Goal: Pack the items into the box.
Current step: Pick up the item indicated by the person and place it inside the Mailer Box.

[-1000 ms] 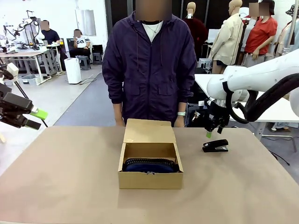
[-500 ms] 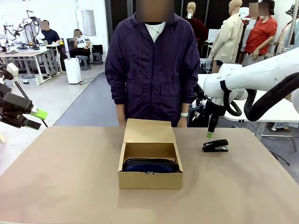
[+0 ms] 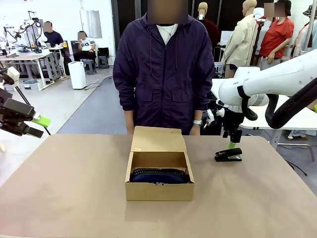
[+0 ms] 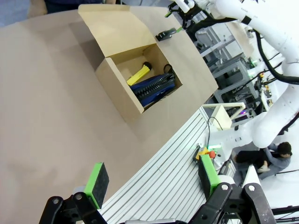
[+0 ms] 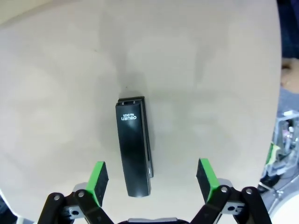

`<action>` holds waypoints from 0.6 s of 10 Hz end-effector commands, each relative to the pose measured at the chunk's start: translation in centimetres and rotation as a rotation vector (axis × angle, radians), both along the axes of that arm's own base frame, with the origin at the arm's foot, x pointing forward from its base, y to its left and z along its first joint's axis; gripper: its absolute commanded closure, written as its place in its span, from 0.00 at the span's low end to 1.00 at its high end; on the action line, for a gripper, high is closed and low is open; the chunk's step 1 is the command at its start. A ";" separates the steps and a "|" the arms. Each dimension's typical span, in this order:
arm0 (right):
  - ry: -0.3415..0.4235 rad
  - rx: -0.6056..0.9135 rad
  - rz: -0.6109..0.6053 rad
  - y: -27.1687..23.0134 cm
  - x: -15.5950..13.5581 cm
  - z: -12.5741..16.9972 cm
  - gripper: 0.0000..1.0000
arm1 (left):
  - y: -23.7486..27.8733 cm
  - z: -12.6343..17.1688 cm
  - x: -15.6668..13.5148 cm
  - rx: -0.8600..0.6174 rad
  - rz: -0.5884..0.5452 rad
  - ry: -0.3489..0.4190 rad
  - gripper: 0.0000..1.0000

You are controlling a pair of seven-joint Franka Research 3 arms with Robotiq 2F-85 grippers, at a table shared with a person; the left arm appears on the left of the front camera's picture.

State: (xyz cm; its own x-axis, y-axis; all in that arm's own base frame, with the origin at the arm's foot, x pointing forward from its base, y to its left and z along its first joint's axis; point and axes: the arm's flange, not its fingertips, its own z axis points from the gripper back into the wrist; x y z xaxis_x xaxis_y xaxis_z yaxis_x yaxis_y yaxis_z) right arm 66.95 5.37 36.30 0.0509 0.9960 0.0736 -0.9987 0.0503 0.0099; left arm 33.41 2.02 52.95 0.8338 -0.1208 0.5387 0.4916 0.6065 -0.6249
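Note:
The brown cardboard box [image 3: 159, 168] stands open mid-table, its flap lid laid back toward the person. Inside lie the navy pouch [image 3: 159, 175] and, in the left wrist view, the yellow utility knife [image 4: 139, 74] beside the pouch [image 4: 154, 87]. The black stapler [image 3: 228, 155] rests on the table right of the box. My right gripper [image 3: 232, 144] hangs open just above it; the right wrist view shows the stapler [image 5: 133, 145] lying between the spread fingers [image 5: 98, 180]. My left gripper [image 3: 37, 126] is open, off the table's left edge, holding nothing.
A person in a dark purple jacket [image 3: 163, 69] stands at the far edge behind the box. The tan tabletop [image 3: 69, 183] is bare on the left and front. Below the left wrist a ribbed aluminium frame [image 4: 173, 177] borders the table.
The right gripper has shifted to the right and slightly up, from left of the stapler to directly over it. The left arm has stayed still.

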 end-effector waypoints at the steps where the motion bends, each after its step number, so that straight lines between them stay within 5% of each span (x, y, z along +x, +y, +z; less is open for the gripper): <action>1: -0.003 -0.005 0.017 0.0 -0.1 0.2 0.00 | 0.2 0.1 -0.1 0.003 -0.009 0.002 0.00; 6: 0.034 -0.131 -0.005 1.5 -1.1 -4.6 0.00 | 0.2 0.1 -0.1 0.003 -0.009 0.002 0.00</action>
State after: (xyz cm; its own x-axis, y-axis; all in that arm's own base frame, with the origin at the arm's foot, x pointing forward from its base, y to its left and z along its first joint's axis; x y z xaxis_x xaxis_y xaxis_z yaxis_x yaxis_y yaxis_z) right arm 65.92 6.75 32.66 0.0361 0.9993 0.0066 -0.9983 0.0357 0.0468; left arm 33.41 2.02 52.96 0.8338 -0.1208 0.5387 0.4916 0.6065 -0.6249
